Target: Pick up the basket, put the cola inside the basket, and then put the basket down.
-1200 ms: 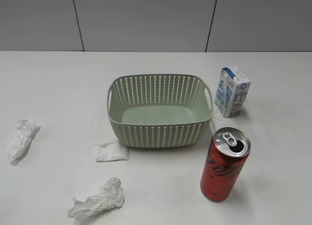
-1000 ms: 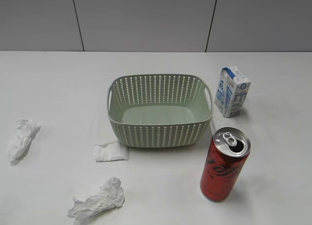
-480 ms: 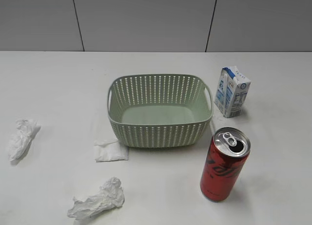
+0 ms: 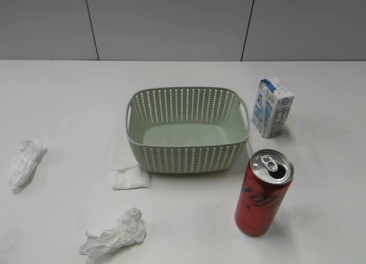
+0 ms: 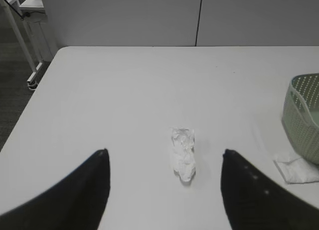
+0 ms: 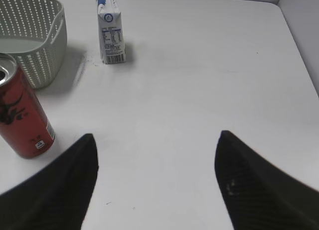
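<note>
Sage-green basket (image 4: pixel 188 130) sits mid-tabletop (image 4: pixel 63 98), untouched; cola (image 4: pixel 263 192) upright at its 4 o'clock. Left end effector (image 5: pixel 164 190) and right end effector (image 6: pixel 155 177) both spread, empty. Grip a basket handle cut-out squarely, lift level.

— Pale sage-green slotted plastic basket (image 4: pixel 187 130), rows of small perforations. Tall red aluminium cola can (image 4: pixel 263 193), black script, silver top.

— White-and-blue cardboard milk carton (image 4: pixel 272 107). White crumpled paper tissues (image 4: pixel 114 233) on white table (image 4: pixel 63 104).
</note>
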